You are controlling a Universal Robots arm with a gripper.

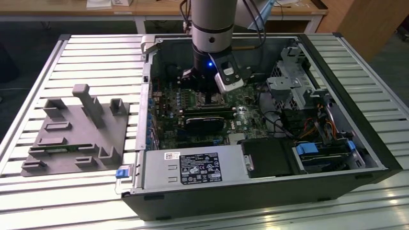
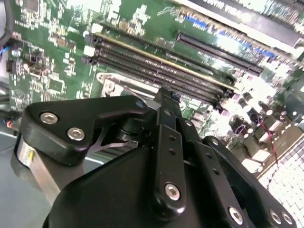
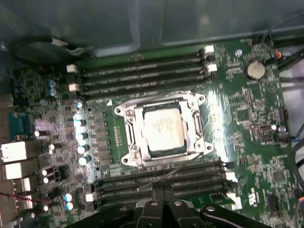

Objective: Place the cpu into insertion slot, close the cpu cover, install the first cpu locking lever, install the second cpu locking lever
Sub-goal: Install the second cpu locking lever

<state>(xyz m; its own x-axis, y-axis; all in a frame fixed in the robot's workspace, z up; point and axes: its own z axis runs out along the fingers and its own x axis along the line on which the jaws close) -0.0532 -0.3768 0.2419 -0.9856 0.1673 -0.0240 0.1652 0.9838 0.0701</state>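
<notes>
In the first wrist view the cpu (image 3: 164, 130) sits in the insertion slot (image 3: 142, 153) at the middle of the frame, and the cpu cover (image 3: 195, 127) lies flat around it, its silver frame ringing the chip. Faint print marks the chip's top, but it is too small to read. Rows of long black memory slots (image 3: 142, 71) run above the socket and more run below it, all on the green motherboard (image 3: 247, 114). The hand (image 3: 164, 202) hangs at the bottom centre of that frame, its two black fingers pressed together on nothing, just over the lower memory slots. In the exterior view the arm (image 1: 211, 28) comes down from the top centre into the open computer case (image 1: 255, 196), which lies on a slatted metal worktop (image 1: 96, 52). A white label (image 1: 199, 167) with small unreadable print sits on the power supply at lower centre. A grey parts fixture (image 1: 76, 134) rests at the left.
</notes>
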